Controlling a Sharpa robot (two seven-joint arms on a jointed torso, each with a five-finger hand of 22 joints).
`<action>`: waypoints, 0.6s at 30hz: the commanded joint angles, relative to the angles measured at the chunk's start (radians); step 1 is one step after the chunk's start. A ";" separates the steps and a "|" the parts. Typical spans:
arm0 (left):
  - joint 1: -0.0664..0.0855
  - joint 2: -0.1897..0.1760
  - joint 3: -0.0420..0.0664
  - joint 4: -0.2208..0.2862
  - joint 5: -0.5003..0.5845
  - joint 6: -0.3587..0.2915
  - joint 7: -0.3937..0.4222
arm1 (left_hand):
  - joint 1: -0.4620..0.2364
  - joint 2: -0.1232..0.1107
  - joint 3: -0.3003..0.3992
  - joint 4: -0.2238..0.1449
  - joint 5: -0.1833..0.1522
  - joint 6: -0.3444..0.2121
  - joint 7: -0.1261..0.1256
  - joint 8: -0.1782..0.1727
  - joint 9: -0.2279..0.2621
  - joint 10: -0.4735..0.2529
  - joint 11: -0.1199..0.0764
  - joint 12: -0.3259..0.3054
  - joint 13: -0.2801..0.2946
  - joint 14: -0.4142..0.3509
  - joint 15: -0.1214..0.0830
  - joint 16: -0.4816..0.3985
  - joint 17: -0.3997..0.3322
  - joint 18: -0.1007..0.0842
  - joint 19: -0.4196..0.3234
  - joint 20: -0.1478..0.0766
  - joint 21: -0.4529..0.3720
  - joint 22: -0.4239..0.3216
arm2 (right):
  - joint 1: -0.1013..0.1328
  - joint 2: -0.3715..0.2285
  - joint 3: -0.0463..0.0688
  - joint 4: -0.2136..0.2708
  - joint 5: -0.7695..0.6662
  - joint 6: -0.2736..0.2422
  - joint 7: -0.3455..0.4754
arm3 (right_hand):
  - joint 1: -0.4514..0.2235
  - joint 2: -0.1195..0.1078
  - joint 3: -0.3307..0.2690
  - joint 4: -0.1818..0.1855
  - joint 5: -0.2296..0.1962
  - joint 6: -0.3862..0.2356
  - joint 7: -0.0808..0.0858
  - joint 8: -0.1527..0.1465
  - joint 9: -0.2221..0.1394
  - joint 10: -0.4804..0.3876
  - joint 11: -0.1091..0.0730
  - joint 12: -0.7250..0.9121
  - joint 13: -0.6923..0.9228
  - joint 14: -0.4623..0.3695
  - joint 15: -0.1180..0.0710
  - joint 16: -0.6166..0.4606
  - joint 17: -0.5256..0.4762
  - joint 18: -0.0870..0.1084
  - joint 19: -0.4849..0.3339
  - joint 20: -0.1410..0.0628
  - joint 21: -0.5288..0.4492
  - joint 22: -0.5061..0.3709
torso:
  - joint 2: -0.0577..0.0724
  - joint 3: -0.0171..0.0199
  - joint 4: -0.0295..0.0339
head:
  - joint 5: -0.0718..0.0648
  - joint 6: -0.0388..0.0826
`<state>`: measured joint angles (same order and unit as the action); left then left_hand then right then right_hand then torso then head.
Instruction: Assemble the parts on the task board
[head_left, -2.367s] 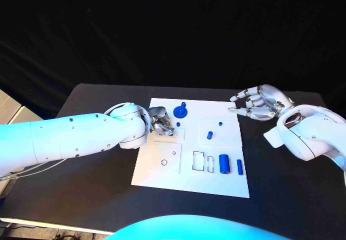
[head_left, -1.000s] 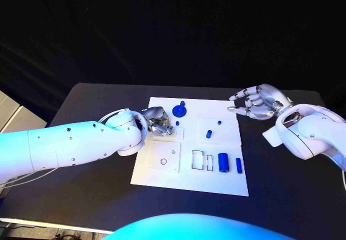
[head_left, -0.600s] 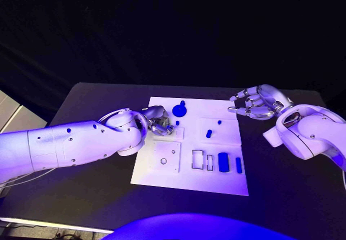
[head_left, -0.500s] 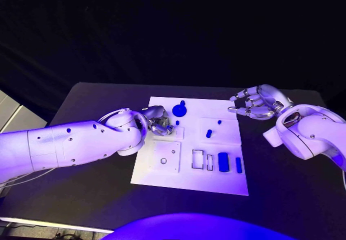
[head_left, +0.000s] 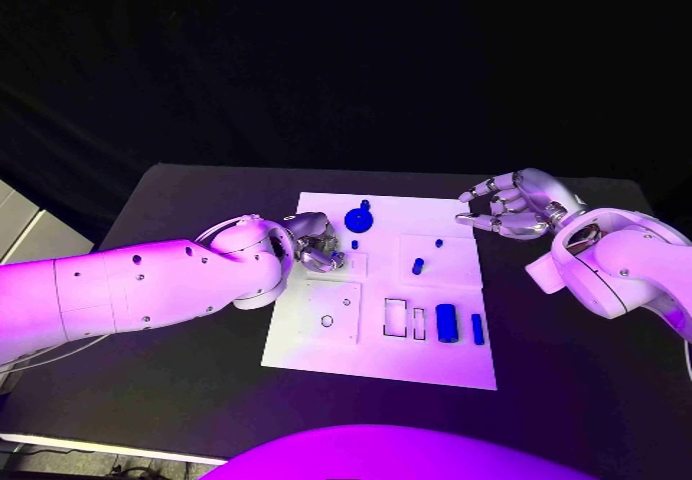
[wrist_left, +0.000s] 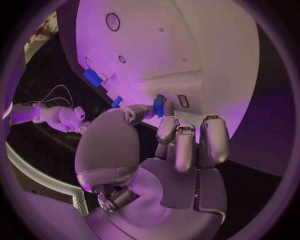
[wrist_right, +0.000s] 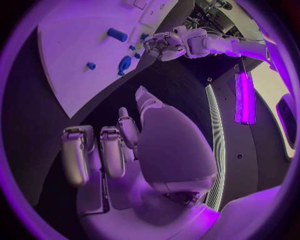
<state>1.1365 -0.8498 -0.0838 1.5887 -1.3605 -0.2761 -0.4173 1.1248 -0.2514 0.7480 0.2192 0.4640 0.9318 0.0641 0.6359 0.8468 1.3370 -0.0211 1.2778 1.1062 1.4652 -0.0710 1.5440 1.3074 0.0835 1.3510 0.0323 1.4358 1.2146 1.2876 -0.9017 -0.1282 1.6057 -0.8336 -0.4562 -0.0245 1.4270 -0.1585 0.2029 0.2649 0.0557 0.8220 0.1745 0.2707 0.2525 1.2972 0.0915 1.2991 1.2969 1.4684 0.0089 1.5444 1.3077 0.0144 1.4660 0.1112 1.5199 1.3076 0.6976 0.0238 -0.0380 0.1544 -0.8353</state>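
At board's left edge, left hand (head_left: 320, 245) pinches small blue part (wrist_left: 159, 105).

Left hand (head_left: 320, 247) slightly farther left

The left hand (head_left: 320, 246) hides part of the task board (head_left: 378, 363) beneath its fingers

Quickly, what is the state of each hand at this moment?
Left hand: pinches a small blue part over the task board.
Right hand: holds nothing, fingers loosely curled and apart, beside the board.
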 joint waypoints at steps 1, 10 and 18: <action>-0.002 0.002 -0.002 0.000 -0.006 0.036 -0.019 | -0.001 0.006 0.225 -0.221 0.006 0.006 -0.007 0.003 -0.001 0.004 0.001 -0.003 0.001 0.090 -0.007 -0.001 0.207 -0.008 0.006 0.002 0.003 0.001 | -0.001 0.000 0.000 0.000 -0.003 0.013 0.009 | 0.005 0.001 0.002 0.006 0.004 0.005 -0.001 0.006 -0.001 0.001 -0.003 0.004 0.000 0.087 0.003 -0.003 0.203 0.000 0.079 0.003 -0.003 0.226 | -0.001 0.0001 0.0000 | 0.000 0.001; -0.002 0.003 -0.003 0.000 0.020 0.042 -0.024 | -0.001 0.005 0.227 -0.220 0.006 0.007 -0.008 0.003 -0.001 0.005 0.001 -0.003 0.001 0.089 -0.007 -0.002 0.205 -0.008 0.006 0.002 0.003 0.000 | -0.001 0.001 0.000 -0.003 -0.007 0.012 0.005 | 0.005 0.002 0.001 0.008 0.004 0.005 -0.002 0.007 -0.002 0.001 -0.003 0.004 0.000 0.087 0.003 -0.003 0.203 0.001 0.078 0.003 -0.005 0.225 | 0.000 0.0000 -0.0003 | 0.000 0.005; -0.002 0.004 -0.002 0.000 0.062 0.069 -0.024 | -0.002 0.004 0.228 -0.220 0.006 0.007 -0.008 0.003 0.000 0.006 0.000 -0.002 0.002 0.089 -0.008 -0.002 0.206 -0.008 0.007 0.002 0.004 0.002 | -0.002 0.001 0.000 -0.003 -0.007 0.011 0.002 | 0.005 0.003 0.002 0.009 0.004 0.005 -0.002 0.007 -0.002 0.001 -0.003 0.004 -0.001 0.087 0.003 -0.004 0.202 0.000 0.079 0.003 -0.004 0.226 | 0.001 0.0002 -0.0006 | 0.000 0.003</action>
<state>1.1387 -0.8486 -0.0821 1.5878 -1.3359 -0.2569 -0.4332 1.1246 -0.2515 0.7480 0.2193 0.4640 0.9319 0.0640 0.6357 0.8467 1.3369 -0.0209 1.2778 1.1078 1.4652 -0.0709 1.5440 1.3073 0.0836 1.3510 0.0324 1.4358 1.2148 1.2866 -0.9008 -0.1282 1.6019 -0.8344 -0.4562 -0.0269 1.4270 -0.1585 0.2058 0.2677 0.0557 0.8220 0.1745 0.2707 0.2516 1.2972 0.0915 1.2991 1.2969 1.4684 0.0089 1.5444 1.3076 0.0144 1.4661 0.1112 1.5199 1.3074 0.6975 0.0237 -0.0380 0.1545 -0.8312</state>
